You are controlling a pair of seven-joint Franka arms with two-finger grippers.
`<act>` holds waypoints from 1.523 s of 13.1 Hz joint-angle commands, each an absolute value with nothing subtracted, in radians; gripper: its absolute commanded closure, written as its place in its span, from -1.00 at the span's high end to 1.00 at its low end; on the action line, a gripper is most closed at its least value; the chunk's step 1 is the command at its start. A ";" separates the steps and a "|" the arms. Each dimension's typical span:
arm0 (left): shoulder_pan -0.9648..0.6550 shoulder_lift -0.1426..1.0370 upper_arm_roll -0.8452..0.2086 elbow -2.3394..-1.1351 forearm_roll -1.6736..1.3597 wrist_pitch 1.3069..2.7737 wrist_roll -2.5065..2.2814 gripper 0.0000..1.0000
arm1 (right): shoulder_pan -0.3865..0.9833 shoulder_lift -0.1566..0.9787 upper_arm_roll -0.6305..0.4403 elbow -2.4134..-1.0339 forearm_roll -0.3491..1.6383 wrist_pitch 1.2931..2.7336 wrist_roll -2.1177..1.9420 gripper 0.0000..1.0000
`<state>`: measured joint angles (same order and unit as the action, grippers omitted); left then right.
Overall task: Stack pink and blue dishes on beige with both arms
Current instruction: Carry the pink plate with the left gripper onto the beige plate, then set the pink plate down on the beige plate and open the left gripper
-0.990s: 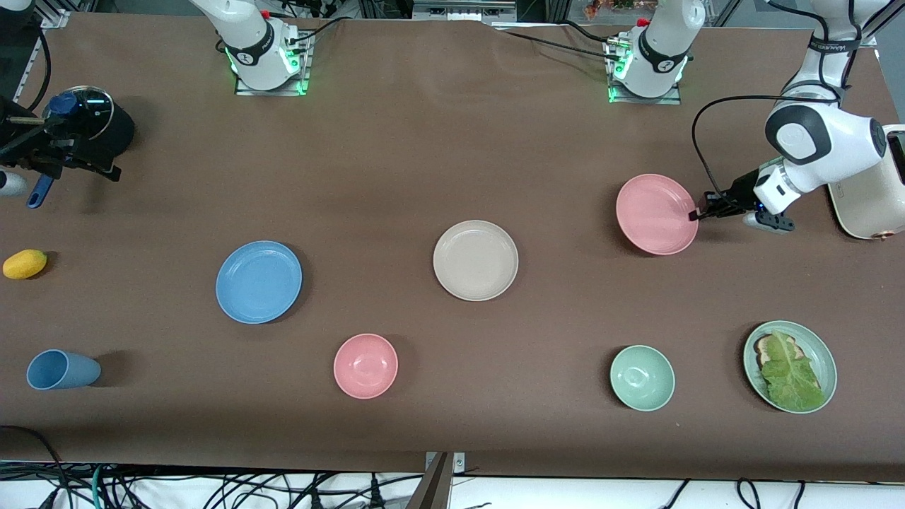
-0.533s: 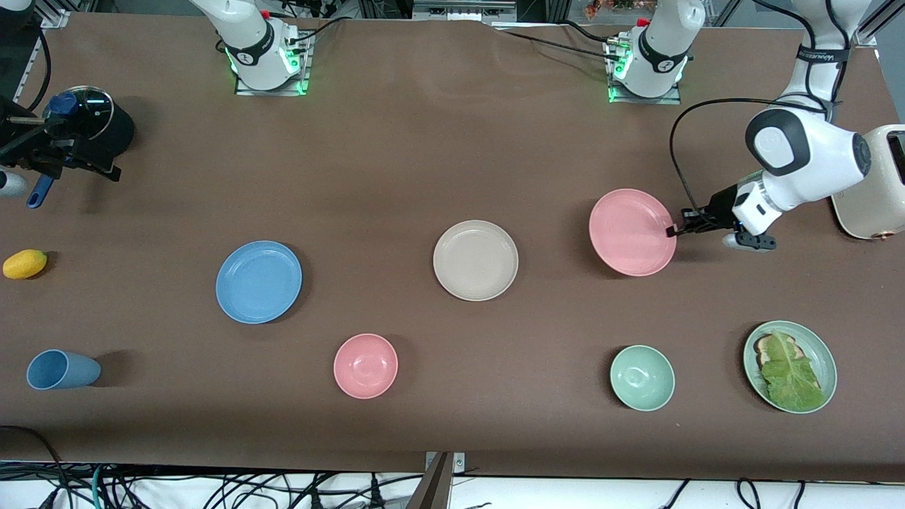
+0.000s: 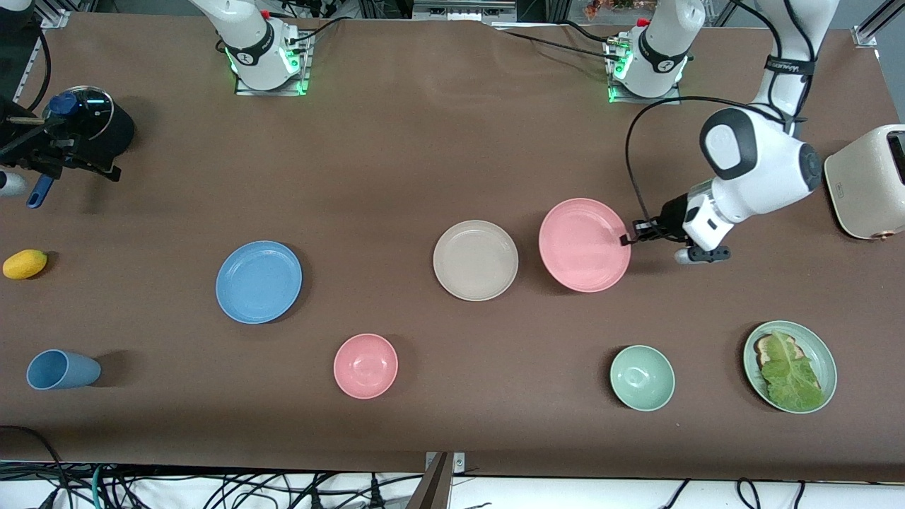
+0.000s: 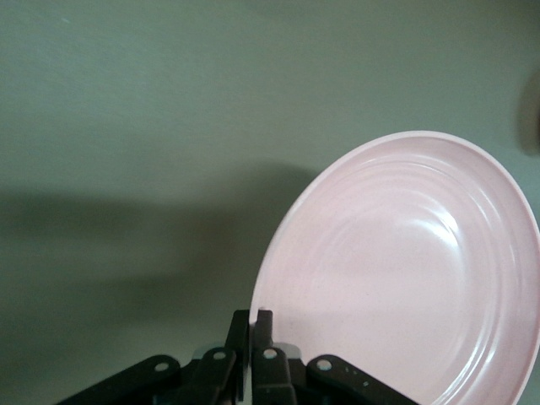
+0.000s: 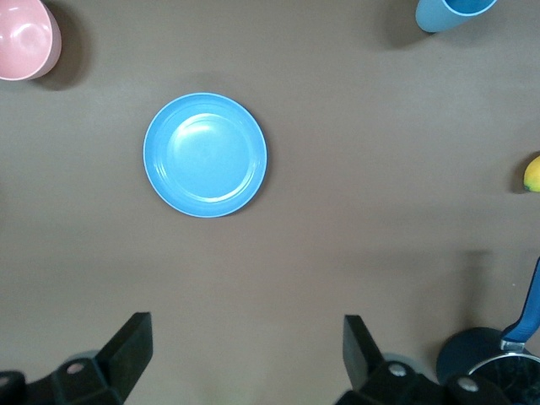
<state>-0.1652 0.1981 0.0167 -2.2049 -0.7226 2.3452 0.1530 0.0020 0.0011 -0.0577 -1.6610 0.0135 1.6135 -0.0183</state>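
Note:
My left gripper (image 3: 626, 240) (image 4: 253, 317) is shut on the rim of the pink plate (image 3: 583, 244) (image 4: 405, 270). It holds the plate tilted well above the table, beside the beige plate (image 3: 475, 260) on the left arm's side. The beige plate lies flat mid-table with nothing on it. The blue plate (image 3: 259, 282) (image 5: 205, 154) lies flat toward the right arm's end. My right gripper (image 3: 71, 159) (image 5: 245, 325) waits open and empty over the table next to the black pot, well away from the blue plate.
A pink bowl (image 3: 365, 365), a green bowl (image 3: 642, 377) and a green plate with lettuce (image 3: 820, 357) sit nearer the front camera. A blue cup (image 3: 60, 369), a lemon (image 3: 25, 264) and a black pot (image 3: 95, 124) are at the right arm's end. A toaster (image 3: 866, 182) is at the left arm's end.
The left gripper has carried the pink plate across the table toward the beige plate, and is still moving toward it. The right arm has not moved.

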 commanded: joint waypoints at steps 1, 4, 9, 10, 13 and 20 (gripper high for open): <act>-0.211 0.242 0.008 -2.151 -0.744 2.350 0.074 -1.00 | -0.002 0.006 -0.058 -1.644 0.012 1.611 -0.035 1.00; -0.284 0.267 0.008 -2.123 -0.744 2.378 -0.033 -1.00 | -0.003 0.009 -0.061 -1.646 0.014 1.609 -0.034 1.00; -0.451 0.328 0.008 -2.083 -0.742 2.487 -0.234 -1.00 | -0.003 0.011 -0.061 -1.640 0.014 1.615 -0.035 1.00; -0.480 0.342 0.009 -2.074 -0.742 2.500 -0.273 -1.00 | -0.003 0.011 -0.061 -1.641 0.014 1.614 -0.035 1.00; -0.549 0.380 0.009 -2.060 -0.742 2.557 -0.304 -1.00 | -0.003 0.006 -0.060 -1.641 0.008 1.605 -0.040 1.00; -0.588 0.420 0.012 -2.060 -0.628 2.617 -0.302 -1.00 | -0.003 0.006 -0.060 -1.641 -0.002 1.605 -0.063 1.00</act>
<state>-0.5747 0.4038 -0.0018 -2.0847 -0.6740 2.6085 -0.3028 0.0018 0.0042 -0.0619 -1.6607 0.0105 1.6183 -0.0456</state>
